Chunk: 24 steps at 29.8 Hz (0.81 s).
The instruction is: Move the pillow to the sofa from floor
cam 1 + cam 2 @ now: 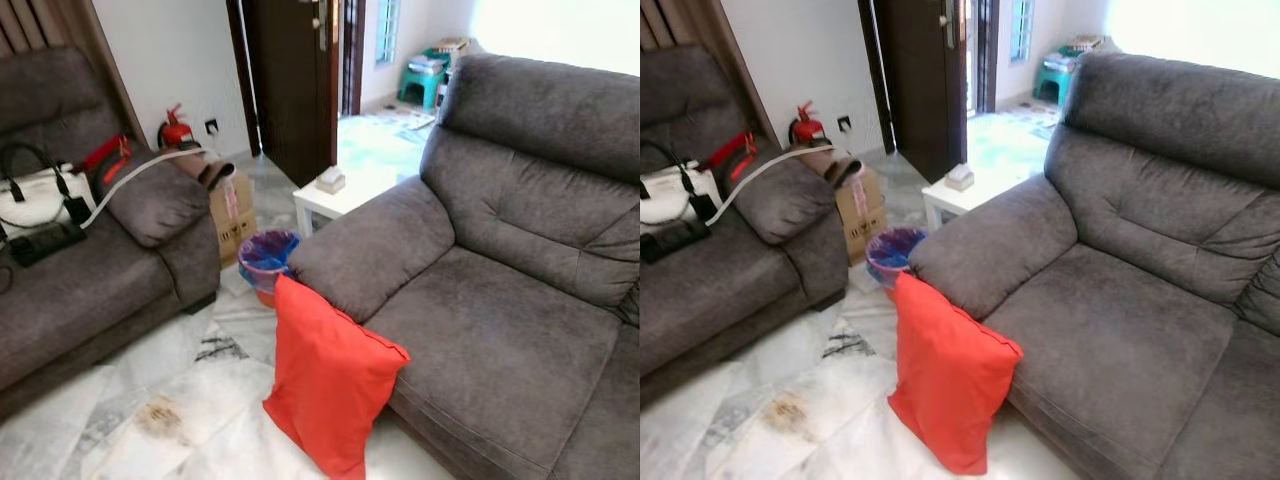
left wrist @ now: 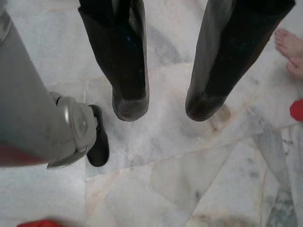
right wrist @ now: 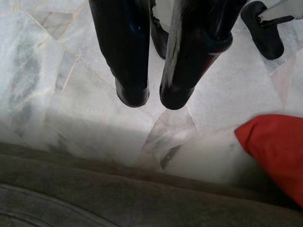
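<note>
1. The red pillow [image 1: 325,380] stands on edge on the marble floor [image 1: 170,400], leaning against the front of the grey sofa [image 1: 500,330], just below its armrest.
2. The right gripper [image 3: 154,97] hangs over the floor with its two black fingers [image 3: 127,61] close together, a narrow gap between the tips, holding nothing and touching nothing. A corner of the pillow lies near it, off to one side, with bare floor between; the sofa's front edge runs just past the fingertips.
3. The left gripper [image 2: 163,106] also hangs over the floor, its fingers spread wide apart and empty. A red edge at the frame's border, seemingly the pillow, is well apart from it. The robot's foot [image 2: 97,137] stands beside this gripper, and a person's bare toes [image 2: 291,49] show on the floor farther out.
4. Beyond the pillow, a bin [image 1: 266,258] sits at the sofa's armrest, with a small white table [image 1: 335,198] and a cardboard box [image 1: 232,215] behind it.
5. Across the floor is a second sofa [image 1: 90,280] carrying a white bag [image 1: 35,200].
</note>
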Motion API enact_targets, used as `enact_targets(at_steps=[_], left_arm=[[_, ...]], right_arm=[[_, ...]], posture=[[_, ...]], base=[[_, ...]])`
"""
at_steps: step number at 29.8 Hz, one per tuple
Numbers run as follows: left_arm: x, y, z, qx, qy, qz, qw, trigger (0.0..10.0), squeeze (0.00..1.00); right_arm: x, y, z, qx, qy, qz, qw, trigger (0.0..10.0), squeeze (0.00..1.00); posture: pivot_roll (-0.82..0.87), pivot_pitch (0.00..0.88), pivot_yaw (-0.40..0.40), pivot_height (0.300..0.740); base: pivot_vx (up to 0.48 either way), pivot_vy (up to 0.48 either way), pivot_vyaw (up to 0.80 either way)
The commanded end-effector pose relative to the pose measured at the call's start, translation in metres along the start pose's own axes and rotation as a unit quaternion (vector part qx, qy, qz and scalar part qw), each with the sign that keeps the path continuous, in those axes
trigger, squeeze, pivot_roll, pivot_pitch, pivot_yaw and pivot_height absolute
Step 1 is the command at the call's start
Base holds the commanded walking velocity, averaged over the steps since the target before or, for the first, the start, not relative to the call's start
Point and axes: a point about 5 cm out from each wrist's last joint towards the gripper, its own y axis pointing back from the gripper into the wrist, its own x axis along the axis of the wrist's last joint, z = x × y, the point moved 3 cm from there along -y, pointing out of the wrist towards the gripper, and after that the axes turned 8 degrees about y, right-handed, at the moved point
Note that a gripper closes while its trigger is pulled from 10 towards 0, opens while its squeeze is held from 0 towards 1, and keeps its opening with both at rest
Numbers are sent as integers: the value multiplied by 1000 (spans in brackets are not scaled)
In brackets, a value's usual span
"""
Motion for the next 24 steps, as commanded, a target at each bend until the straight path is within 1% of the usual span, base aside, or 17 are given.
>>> enact_targets(at_steps=[1,6,7,8,10,12,16,21,24], left_arm=[[-1,1,-1,-1,-7,0,1000,10000,0],[1,1,-2,-1,-7,7,1000,10000,0],[-1,1,-3,-2,-19,-2,1000,10000,0],[-2,1,-3,-2,-20,-2,1000,10000,0],[-3,1,-3,-1,-17,-4,1000,10000,0],[-4,1,-3,-1,-19,-6,1000,10000,0],[-4,1,-1,-7,-29,-6,1000,10000,0],[-4,1,-2,-5,-26,-7,1000,10000,0],[-5,1,-2,-8,-38,-10,999,10000,0]], right_arm=[[-2,1,-1,1,-4,-1,1000,10000,0],[-5,1,-3,4,-1,-6,1000,10000,0],[-5,1,-4,9,6,-5,1000,10000,0],[-5,1,-5,10,6,-4,1000,10000,0],[-6,2,-5,13,25,-5,1000,10000,0],[-8,2,-5,8,17,-8,1000,10000,0],[-10,2,-7,12,20,-16,1000,10000,0],[-9,2,-8,13,11,-13,1000,10000,0],[-9,2,-9,17,20,-18,1000,10000,0]], posture=[[35,40,63,740],[39,45,65,740],[38,46,68,740],[38,46,68,740],[39,48,66,740],[42,46,67,740],[43,46,67,740],[45,44,67,740],[46,43,66,740]], base=[[0,0,0],[0,0,0],[0,0,0],[0,0,0],[0,0,800],[0,0,800],[0,0,766],[0,0,0],[0,0,0]])
